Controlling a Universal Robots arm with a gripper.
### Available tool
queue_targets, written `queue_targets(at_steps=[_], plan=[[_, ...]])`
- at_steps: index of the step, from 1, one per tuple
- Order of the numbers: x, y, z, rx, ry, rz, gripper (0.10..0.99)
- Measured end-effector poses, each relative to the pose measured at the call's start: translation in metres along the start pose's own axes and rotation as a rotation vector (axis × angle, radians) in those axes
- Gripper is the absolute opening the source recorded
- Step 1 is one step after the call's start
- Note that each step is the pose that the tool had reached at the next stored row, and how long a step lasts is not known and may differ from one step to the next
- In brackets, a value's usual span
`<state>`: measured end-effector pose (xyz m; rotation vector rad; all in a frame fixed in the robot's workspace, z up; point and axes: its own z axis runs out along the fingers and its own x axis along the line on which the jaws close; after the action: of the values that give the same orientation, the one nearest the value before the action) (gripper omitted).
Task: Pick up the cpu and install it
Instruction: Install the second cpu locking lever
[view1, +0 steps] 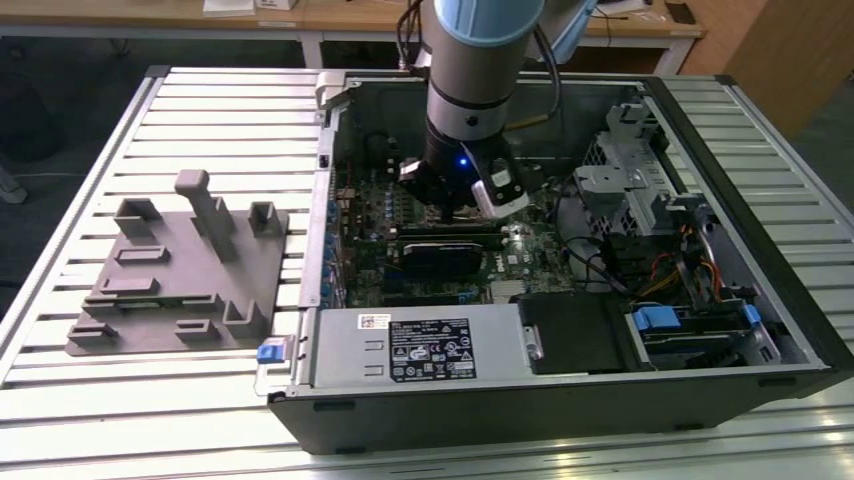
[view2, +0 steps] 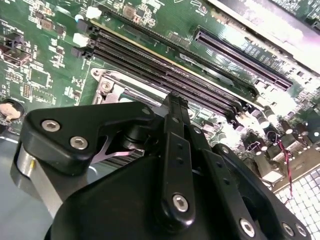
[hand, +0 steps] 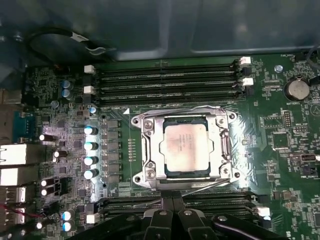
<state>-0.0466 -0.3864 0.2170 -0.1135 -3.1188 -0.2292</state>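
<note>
The cpu, a flat square chip with a silvery top, lies inside the square metal-framed socket on the green motherboard. In the first wrist view my gripper hangs beside the socket's edge, over the memory slots, with both black fingers pressed together and nothing between them. The exterior view has the gripper low inside the open computer case, over the middle of the board. In the second wrist view the closed fingers cover most of the socket, leaving one corner of its frame visible.
Long black memory slots run on both sides of the socket. The case walls, a power supply and drive bays hem the board in. A grey moulded fixture sits on the slatted table at the exterior view's left.
</note>
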Motion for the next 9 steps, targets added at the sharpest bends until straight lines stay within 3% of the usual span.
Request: queue_targets(at_steps=[7, 9], plan=[[0.0002, -0.0012, 0.0057, -0.009, 0.0008, 0.000, 0.106], [0.0004, -0.0027, 0.0057, -0.024, 0.0018, 0.000, 0.106]])
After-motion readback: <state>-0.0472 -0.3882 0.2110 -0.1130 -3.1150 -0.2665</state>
